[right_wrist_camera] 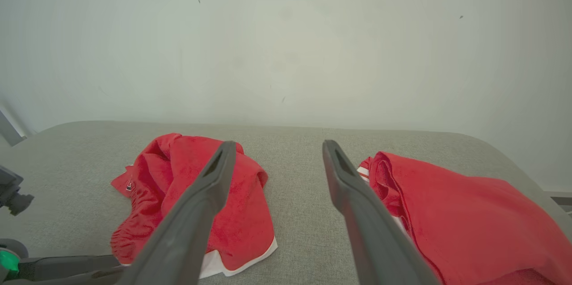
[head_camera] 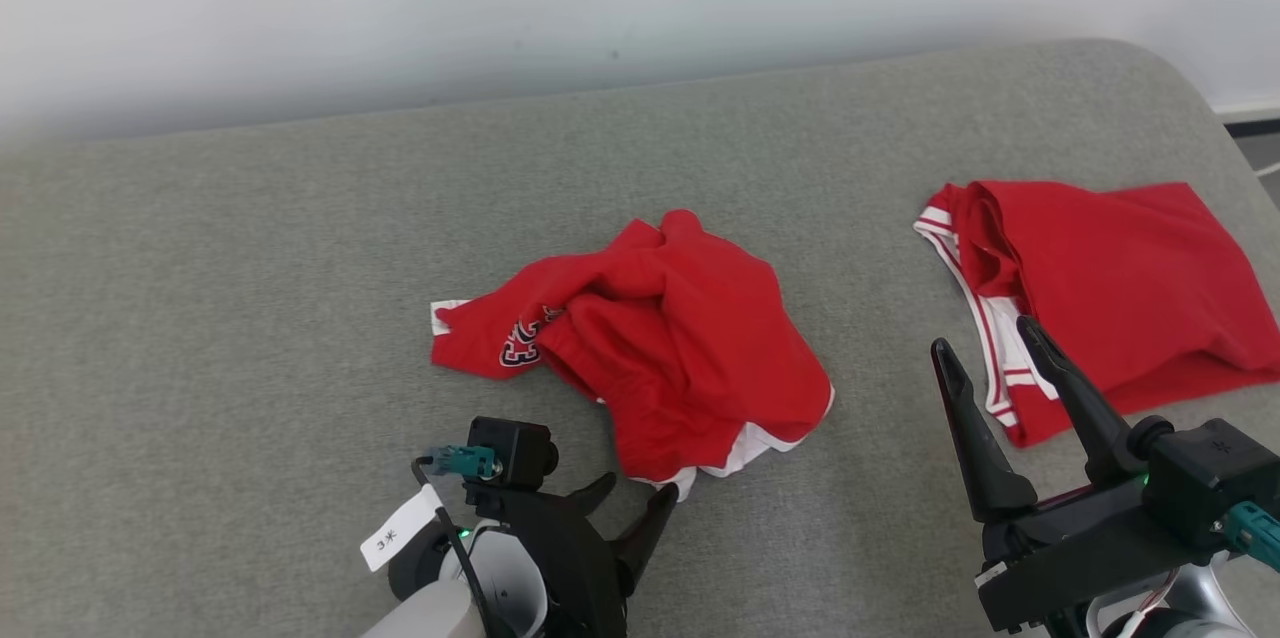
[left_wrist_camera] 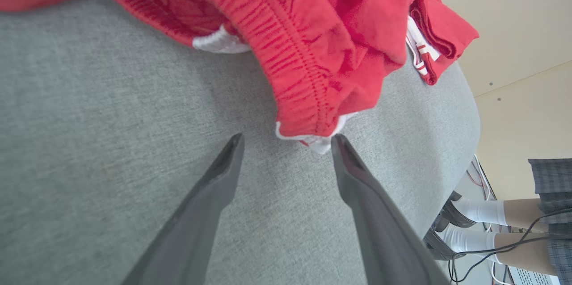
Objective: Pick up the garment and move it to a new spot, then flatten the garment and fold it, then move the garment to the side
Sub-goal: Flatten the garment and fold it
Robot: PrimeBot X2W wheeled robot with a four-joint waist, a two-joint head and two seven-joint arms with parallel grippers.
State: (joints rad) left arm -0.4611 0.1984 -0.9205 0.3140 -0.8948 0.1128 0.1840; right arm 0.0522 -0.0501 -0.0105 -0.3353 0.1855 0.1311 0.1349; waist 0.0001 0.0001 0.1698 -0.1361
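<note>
Two red garments lie on the grey cushion (head_camera: 250, 268); legend runs left to right.

(a) My left gripper (head_camera: 637, 490), fingers spread wide and holding nothing, sits low at the near edge of the crumpled garment (head_camera: 660, 348). The garment lies heaped at the middle of the cushion. In the left wrist view its white-trimmed corner (left_wrist_camera: 313, 142) lies just ahead of the fingertips, close beside one finger and not yet between them.

(b) My right gripper (head_camera: 982, 335), likewise spread and empty, hangs over the cushion between the two garments. Its tips touch no cloth.

(c) The folded garment (head_camera: 1110, 288) lies flat near the cushion's right end, well apart from the heap. I take it as no part of the step in hand.

Step in hand, as I judge it: the first pick-up, with the approach made and no grip taken. The next move calls for easing the left fingers forward until the corner sits well inside the gap, then closing and lifting. The cloth looks limp and layered, so a shallow pinch may slip or catch one layer alone.
</note>
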